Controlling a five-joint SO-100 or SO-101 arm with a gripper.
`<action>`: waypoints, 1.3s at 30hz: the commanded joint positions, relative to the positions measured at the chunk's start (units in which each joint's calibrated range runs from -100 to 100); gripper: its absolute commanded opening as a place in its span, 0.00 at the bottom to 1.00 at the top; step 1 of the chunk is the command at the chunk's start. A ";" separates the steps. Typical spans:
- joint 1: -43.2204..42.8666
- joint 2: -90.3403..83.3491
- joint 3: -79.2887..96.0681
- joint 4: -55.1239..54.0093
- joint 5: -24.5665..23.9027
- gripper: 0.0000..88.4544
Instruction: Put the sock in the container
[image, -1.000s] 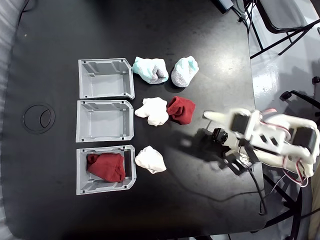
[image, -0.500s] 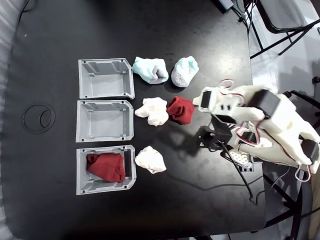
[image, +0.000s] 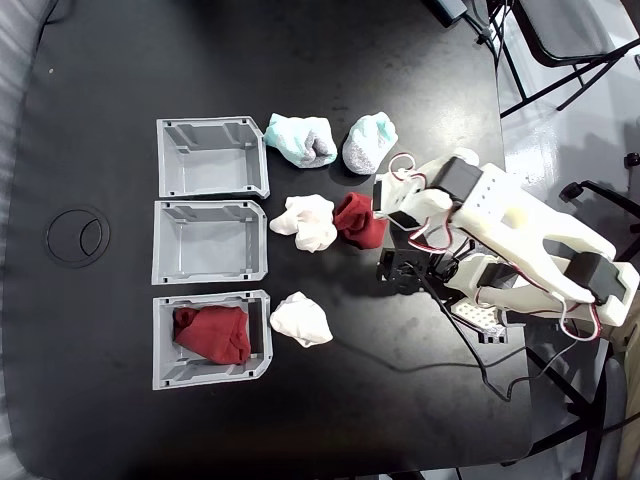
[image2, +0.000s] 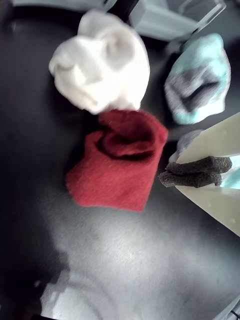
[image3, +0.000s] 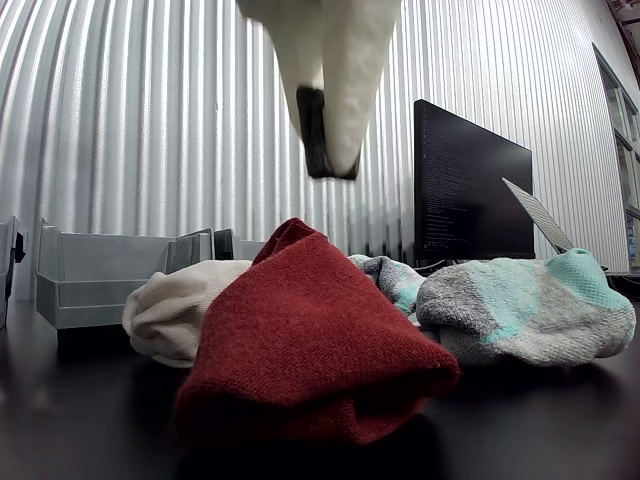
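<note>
Hovering over the black table (image: 330, 400), gripper (image: 378, 212) just at 3 o'clock of the maroon sock (image: 358, 220), clear of it in the low other view (image3: 325, 150); closed on nothing, with one foam-padded fingertip (image2: 197, 172) beside the sock (image2: 120, 160). Lying loose on the table, touching a white balled sock (image: 306, 222) at its 9 o'clock. Standing well off at 8 o'clock, grey bin (image: 262, 330) holding a second maroon sock (image: 212, 334).
</note>
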 joint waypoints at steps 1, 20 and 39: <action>-0.50 1.34 -4.22 -0.34 0.24 0.02; 0.29 1.93 -7.74 3.59 3.39 0.46; -0.26 1.93 8.95 -7.00 4.65 0.46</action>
